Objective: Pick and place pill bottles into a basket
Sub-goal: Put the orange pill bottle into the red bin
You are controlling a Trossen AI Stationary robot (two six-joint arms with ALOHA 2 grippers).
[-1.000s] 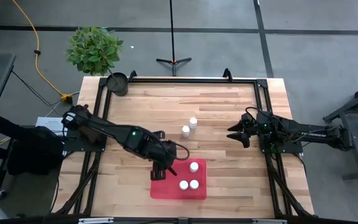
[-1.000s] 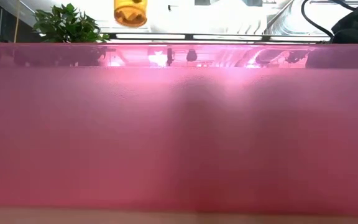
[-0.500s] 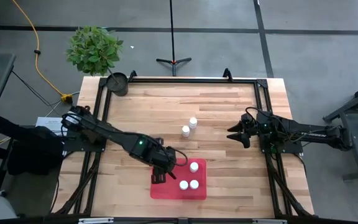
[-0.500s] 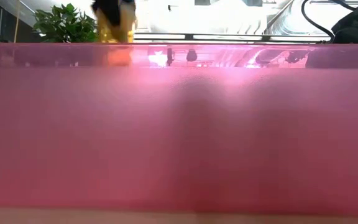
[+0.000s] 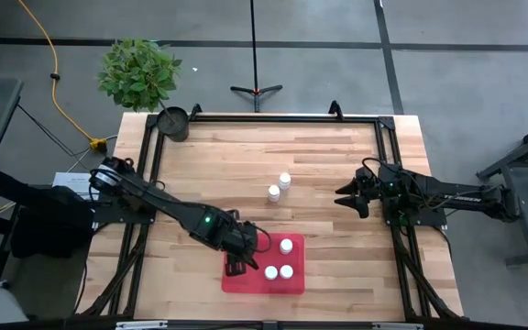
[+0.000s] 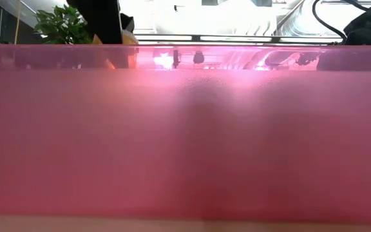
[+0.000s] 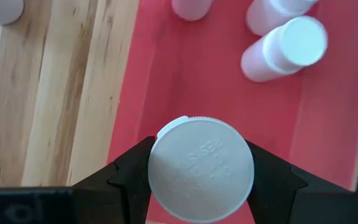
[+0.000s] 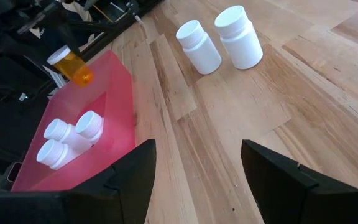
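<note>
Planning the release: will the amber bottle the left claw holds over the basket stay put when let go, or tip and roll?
The amber pill bottle is a round cylinder, so it would probably roll if tipped. The basket wall should likely contain it. It looks light.

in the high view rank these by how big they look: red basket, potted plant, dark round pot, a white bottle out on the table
1. potted plant
2. red basket, close behind
3. dark round pot
4. white bottle

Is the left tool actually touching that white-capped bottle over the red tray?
Touching. In the left wrist view, the left tool's two dark fingers press against both sides of the pill bottle's white cap.
</note>
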